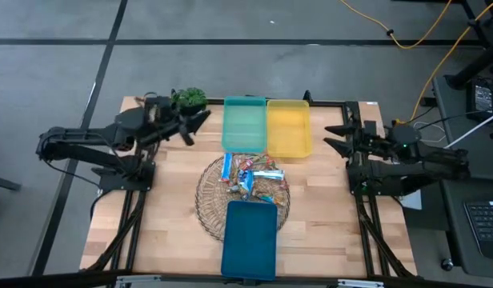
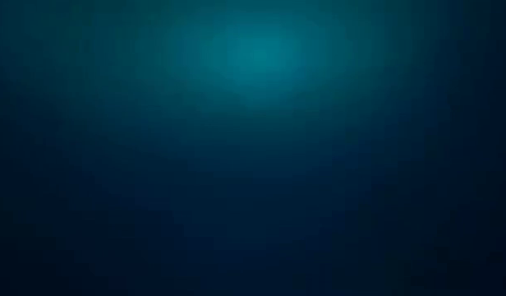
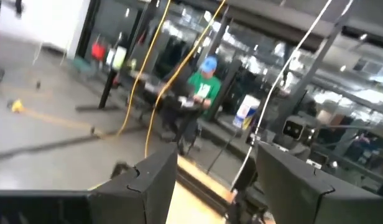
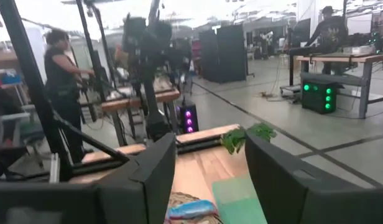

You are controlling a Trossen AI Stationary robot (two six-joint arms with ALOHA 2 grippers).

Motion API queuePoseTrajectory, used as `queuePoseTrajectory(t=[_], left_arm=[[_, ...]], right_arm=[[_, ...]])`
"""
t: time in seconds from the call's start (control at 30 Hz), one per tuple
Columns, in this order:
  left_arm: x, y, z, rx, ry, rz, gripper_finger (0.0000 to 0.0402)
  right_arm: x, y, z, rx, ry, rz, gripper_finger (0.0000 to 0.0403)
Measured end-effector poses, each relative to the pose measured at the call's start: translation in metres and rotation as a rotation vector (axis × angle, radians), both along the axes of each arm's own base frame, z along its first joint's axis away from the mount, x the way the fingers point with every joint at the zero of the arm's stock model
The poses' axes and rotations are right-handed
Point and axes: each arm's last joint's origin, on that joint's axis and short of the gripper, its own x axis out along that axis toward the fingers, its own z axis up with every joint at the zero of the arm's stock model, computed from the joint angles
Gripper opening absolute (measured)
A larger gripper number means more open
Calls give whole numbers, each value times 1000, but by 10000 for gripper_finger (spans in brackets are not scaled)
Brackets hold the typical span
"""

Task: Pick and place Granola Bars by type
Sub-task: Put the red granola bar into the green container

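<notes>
Wooden surface (image 1: 174,200), left to right: left gripper (image 1: 195,126) hovers released near the green tray (image 1: 243,124); Granola Bars (image 1: 253,176) lie in the wicker basket (image 1: 208,200); right gripper (image 1: 336,138), jaws parted, waits empty. Best single out 1 top bar, approaching from above.

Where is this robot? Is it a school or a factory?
It looks like a robot lab or big workshop. The wooden table stands on a bare grey floor, an orange cable trails across it, and people work at benches with equipment in the hall behind.
</notes>
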Motion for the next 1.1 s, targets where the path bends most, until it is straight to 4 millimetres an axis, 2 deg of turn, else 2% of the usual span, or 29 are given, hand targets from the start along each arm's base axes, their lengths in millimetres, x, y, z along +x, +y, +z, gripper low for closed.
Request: queuePoseTrajectory(t=[0.2,0.37,0.63,0.9,1.1], left_arm=[[34,3,6,-103,177,-86,207],[57,4,-8,-194,239,-213,207],[78,1,-52,-346,520,-336,221],[91,2,-99,-531,800,-235,273],[106,-1,-133,-648,926,-167,300]], right_arm=[[7,0,1,0,21,0,196],[7,0,1,2,20,0,196],[7,0,1,3,19,0,196],[7,1,0,1,29,30,196],[7,1,-4,3,70,36,196]])
